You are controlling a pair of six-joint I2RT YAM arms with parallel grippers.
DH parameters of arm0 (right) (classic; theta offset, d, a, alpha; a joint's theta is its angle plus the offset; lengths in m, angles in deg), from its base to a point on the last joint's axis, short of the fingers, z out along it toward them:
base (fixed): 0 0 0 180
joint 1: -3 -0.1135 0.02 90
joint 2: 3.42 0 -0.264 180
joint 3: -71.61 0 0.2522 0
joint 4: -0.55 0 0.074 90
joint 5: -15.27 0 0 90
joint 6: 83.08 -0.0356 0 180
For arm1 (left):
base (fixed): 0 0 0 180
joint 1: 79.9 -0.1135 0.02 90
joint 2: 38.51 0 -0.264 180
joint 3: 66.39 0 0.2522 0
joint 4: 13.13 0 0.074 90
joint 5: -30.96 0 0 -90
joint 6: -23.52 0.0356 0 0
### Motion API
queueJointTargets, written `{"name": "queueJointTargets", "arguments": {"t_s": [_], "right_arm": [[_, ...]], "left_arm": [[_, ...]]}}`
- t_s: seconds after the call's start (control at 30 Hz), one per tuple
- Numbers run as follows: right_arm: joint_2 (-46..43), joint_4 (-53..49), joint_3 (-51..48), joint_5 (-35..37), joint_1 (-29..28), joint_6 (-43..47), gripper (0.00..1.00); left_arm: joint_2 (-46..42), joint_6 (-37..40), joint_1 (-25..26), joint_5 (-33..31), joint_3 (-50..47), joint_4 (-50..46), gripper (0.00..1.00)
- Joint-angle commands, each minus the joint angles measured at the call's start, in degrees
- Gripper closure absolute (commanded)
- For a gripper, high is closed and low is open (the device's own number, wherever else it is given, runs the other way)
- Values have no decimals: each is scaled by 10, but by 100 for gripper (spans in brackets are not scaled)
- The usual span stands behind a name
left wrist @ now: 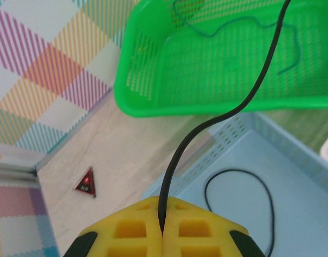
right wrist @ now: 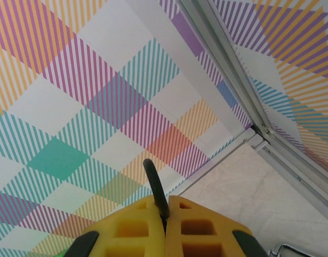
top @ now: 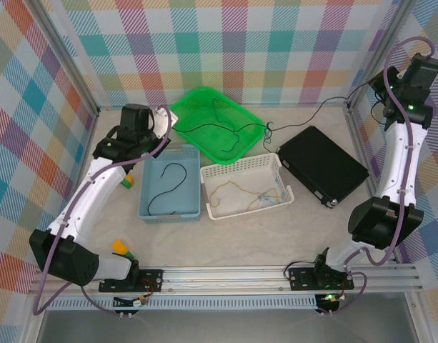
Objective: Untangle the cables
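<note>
Left gripper [left wrist: 162, 229] and right gripper [right wrist: 165, 215] jaws both pinch the black cable [left wrist: 167, 182]; overpulling could drag the green basket [top: 197, 107].

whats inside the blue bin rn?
One loose black cable curled on the blue bin floor; nothing else visible. The left arm covers the bin's far-left corner in the top view, so that spot can't be checked.

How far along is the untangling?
Done: a dark green cable lies in the green basket, a short black cable in the blue bin, a tan cable in the white basket. In hand: the left gripper and right gripper pinch a long black cable strung over the green basket. Left: putting that one down.
</note>
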Motion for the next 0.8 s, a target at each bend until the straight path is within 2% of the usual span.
{"name": "queueJointTargets", "arguments": {"t_s": [0.0,0.23,0.77], "right_arm": [[-16,16,18,12,6,-3,100],[-17,11,14,21,6,-12,100],[-26,6,8,29,20,-8,100]], "left_arm": [[-2,2,-8,-68,17,-20,100],[-5,-13,-15,-115,28,-42,100],[-12,-22,-45,-133,32,-53,100]]}}
